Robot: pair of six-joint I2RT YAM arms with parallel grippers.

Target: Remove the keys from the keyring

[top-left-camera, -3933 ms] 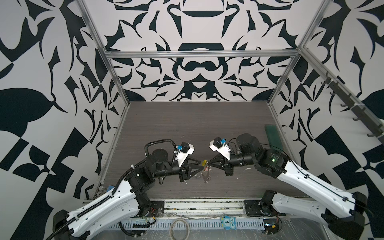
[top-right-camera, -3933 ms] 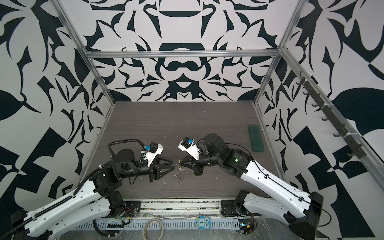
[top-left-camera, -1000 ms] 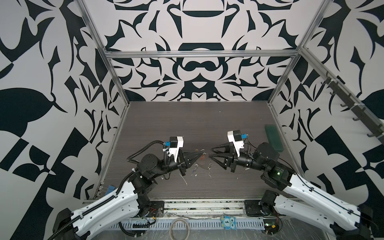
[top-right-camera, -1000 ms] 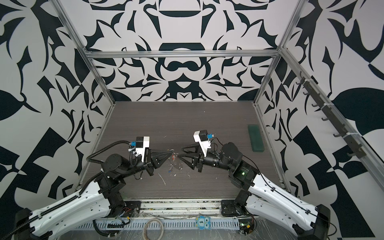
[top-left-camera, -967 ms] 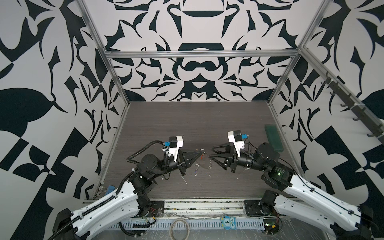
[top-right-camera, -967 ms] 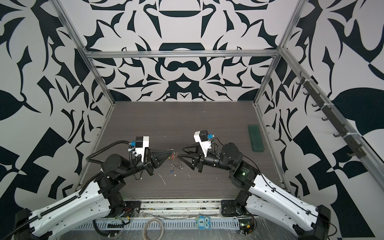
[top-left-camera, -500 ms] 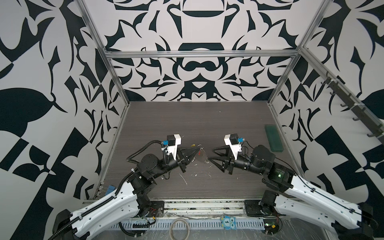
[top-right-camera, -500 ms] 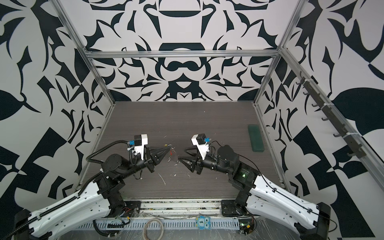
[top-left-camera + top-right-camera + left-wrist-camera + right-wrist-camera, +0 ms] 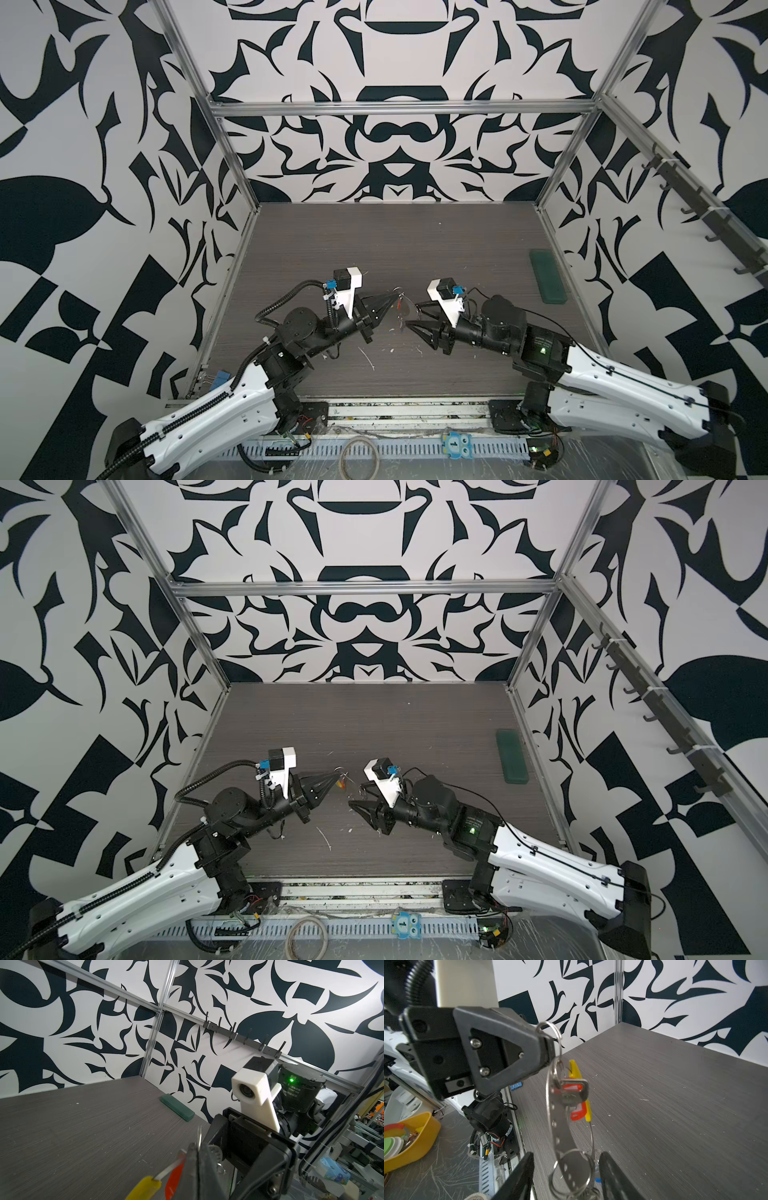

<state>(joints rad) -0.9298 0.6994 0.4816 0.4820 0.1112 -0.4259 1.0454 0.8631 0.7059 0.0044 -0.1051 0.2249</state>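
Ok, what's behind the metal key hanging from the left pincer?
A red tag and, behind it, the yellow sleeve of the keyring held by the left pincer. The metal key covers the tag's middle, so that part cannot be seen.

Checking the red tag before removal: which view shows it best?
Right wrist view: the red tag hangs large below the left end effector, partly behind a metal key. Left wrist view shows one edge; both top views, a speck.
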